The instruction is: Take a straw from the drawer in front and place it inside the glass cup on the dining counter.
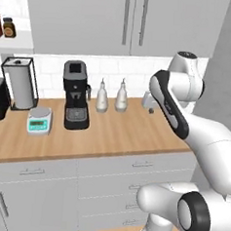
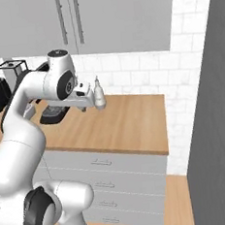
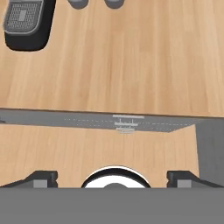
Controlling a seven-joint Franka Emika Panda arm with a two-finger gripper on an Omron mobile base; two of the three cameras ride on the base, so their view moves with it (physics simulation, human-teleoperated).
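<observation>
Nearest to you, the gripper [image 3: 113,177] hangs above the wood floor [image 1: 116,132], looking straight down, its two dark fingertips [image 3: 43,177] spread as wide as they go with nothing between them. Just past them you see the front edge of the worktop and, below it, the stack of light-grey drawers with slim metal bar handles [image 1: 142,164], all closed flush; the top drawer [image 1: 133,165] sits right under the hand. No straw can be seen. Farther back on the worktop stand a black coffee machine [image 1: 76,95], a small teal kitchen scale [image 1: 39,121] to its left, and two pale pear-shaped bottles [image 1: 113,97] to its right. At the far left, a paper towel roll in a black wire frame [image 1: 20,84] stands against the white tiled wall.
</observation>
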